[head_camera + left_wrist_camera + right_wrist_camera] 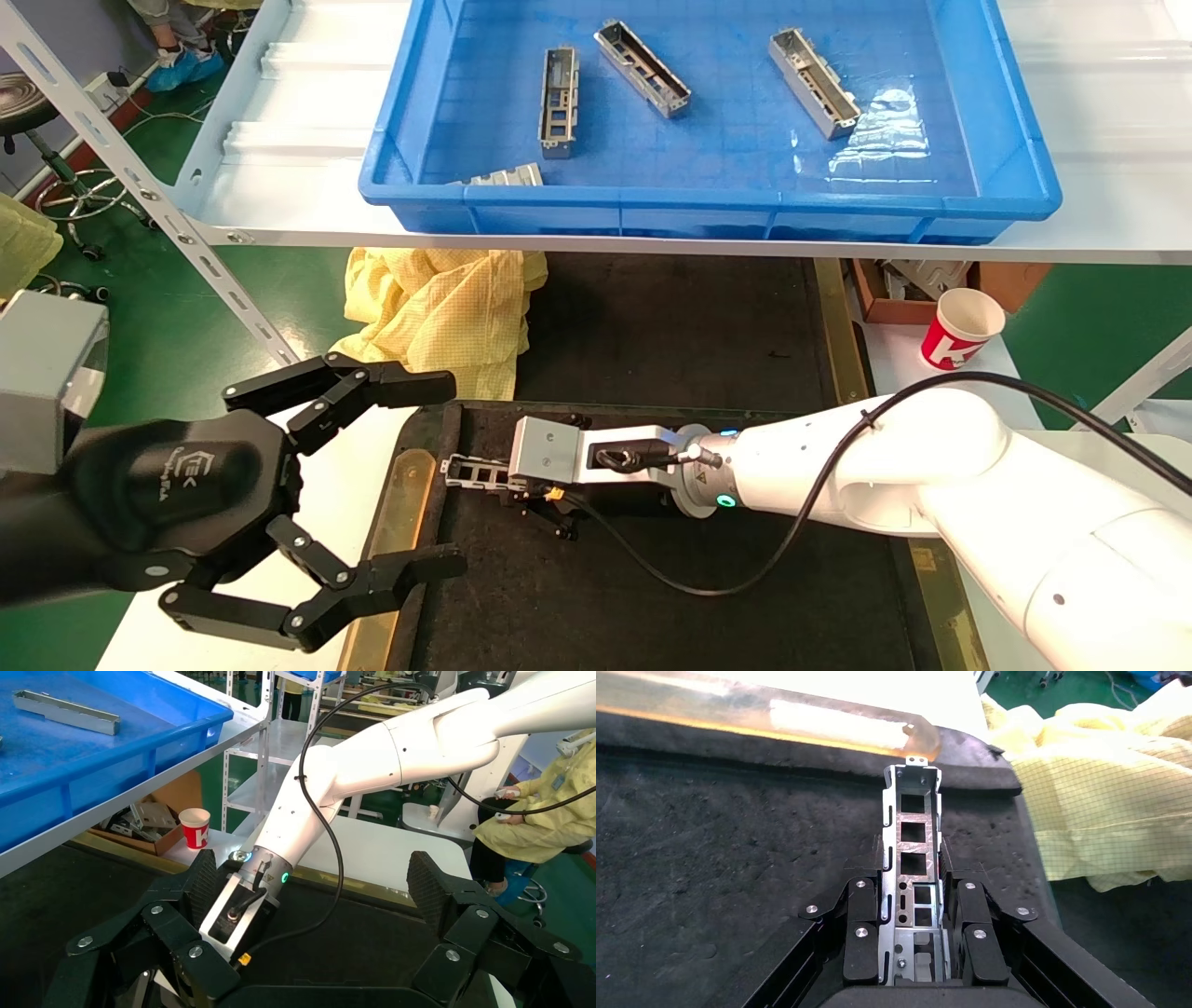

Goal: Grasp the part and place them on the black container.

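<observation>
1. The right claw is closed on the long, narrow silver-grey metal channel part with rectangular cutouts; its black fingers press against the two long sides of the part.
2. The held part sticks out past the fingertips, low over the large flat black felt-like container, and its far end reaches toward the brass-coloured strip on the container's left edge. Whether the part touches the felt cannot be told.
3. The white right arm stretches across the container from the robot's right, with a black cable looping from its wrist.
4. The left claw hangs wide open and empty just beside the container's left edge.
5. A crumpled yellow cloth lies beyond the container's far left corner.
6. Above, on a white shelf surface, sits a blue plastic bin holding more silver-grey channel pieces.
7. A red-and-white paper cup stands to the right, near a brown cardboard box.
</observation>
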You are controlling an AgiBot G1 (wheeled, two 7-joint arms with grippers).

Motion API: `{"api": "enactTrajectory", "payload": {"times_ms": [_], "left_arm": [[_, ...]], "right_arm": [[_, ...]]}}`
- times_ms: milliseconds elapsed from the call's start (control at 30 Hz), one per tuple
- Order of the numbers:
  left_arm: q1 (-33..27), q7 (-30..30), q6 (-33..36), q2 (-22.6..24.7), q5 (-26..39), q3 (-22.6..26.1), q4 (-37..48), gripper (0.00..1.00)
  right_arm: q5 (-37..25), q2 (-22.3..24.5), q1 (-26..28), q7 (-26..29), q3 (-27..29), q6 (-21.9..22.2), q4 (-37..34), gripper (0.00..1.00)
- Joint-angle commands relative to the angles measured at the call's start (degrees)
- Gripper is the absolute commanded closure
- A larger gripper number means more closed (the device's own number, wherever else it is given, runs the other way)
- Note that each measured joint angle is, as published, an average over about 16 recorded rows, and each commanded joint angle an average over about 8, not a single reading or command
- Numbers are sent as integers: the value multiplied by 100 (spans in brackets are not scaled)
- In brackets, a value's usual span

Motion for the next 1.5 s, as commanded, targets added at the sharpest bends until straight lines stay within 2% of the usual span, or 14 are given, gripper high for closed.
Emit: {"api": "enactTrajectory", "payload": {"times_ms": [33, 133, 167, 400, 433, 833, 1100, 1267, 1500], "left_arm": [[0, 0, 0, 0, 0, 0, 0, 0], [0, 0, 0, 0, 0, 0, 0, 0], [0, 0, 0, 0, 0, 0, 0, 0], [0, 0, 0, 0, 0, 0, 0, 0], [0, 0, 0, 0, 0, 0, 0, 0], [0, 0, 0, 0, 0, 0, 0, 0], [0, 0, 0, 0, 0, 0, 0, 0], [0, 0, 0, 0, 0, 0, 0, 0], [0, 0, 0, 0, 0, 0, 0, 0]], "right_arm": [[14, 1, 0, 39, -77, 66, 49, 100], [52, 2, 6, 67, -164, 109, 73, 100], [66, 3, 8, 73, -190, 119, 80, 93], [152, 4, 25, 68, -356, 191, 99, 6], [167, 4, 27, 64, -374, 204, 98, 0], [393, 8, 72, -95, -493, 311, 122, 0], [605, 33, 163, -246, -502, 142, 111, 0], [871, 90, 230, -206, -427, -283, -46, 0], [1294, 268, 233, -180, -263, -1304, -448, 0]]}}
